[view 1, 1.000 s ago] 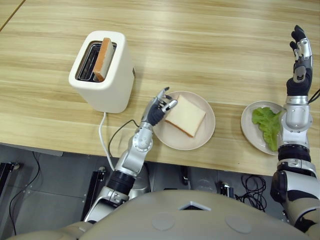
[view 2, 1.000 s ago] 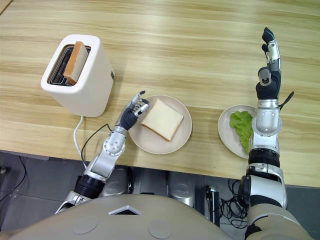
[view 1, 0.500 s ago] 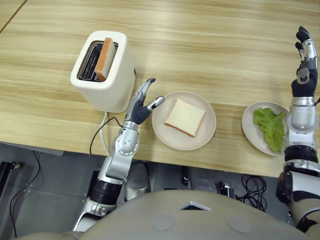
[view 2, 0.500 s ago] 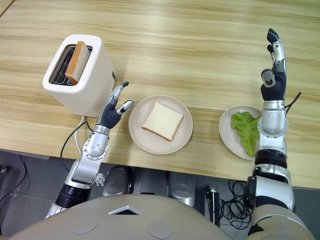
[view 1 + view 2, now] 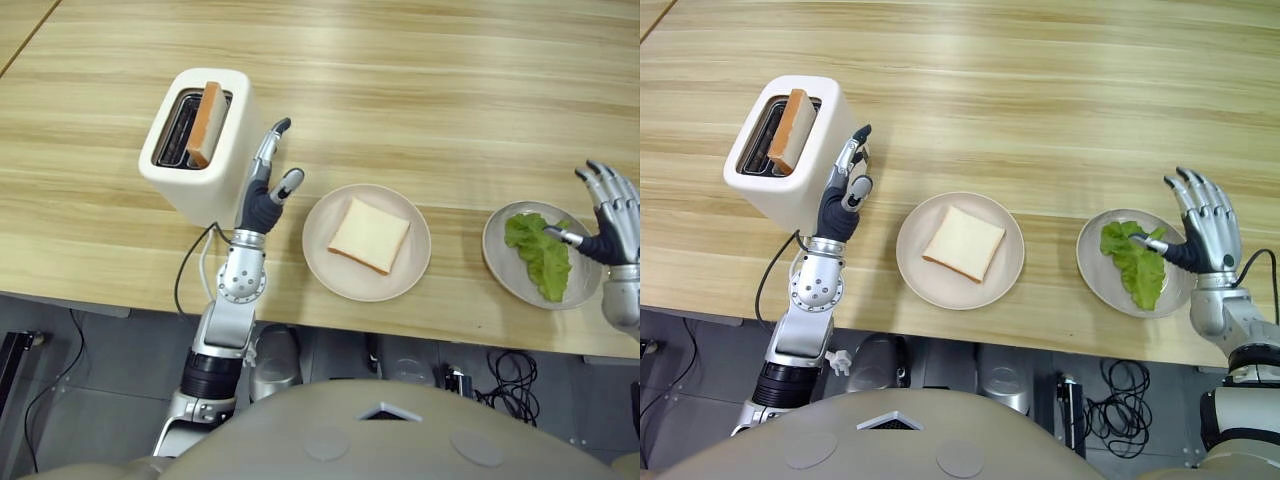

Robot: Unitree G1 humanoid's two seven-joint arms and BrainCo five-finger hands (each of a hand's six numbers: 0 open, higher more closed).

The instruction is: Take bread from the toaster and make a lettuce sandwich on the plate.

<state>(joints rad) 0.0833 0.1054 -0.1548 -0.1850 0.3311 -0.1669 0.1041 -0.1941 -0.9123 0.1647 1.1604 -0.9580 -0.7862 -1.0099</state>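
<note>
A white toaster stands on the wooden table at the left, with one slice of bread sticking up from its slot. A beige plate in the middle holds a flat slice of bread. At the right a smaller plate carries a lettuce leaf. My left hand is raised beside the toaster's right wall, fingers spread, holding nothing. My right hand hovers at the right edge of the lettuce plate, fingers spread, thumb near the leaf.
The toaster's white cord and a black cable trail over the table's front edge near my left forearm. Behind the plates the wooden tabletop stretches wide and bare.
My left hand moved away from the bread plate, up and left to the toaster's side. My right hand came down from high over the table to the lettuce plate.
</note>
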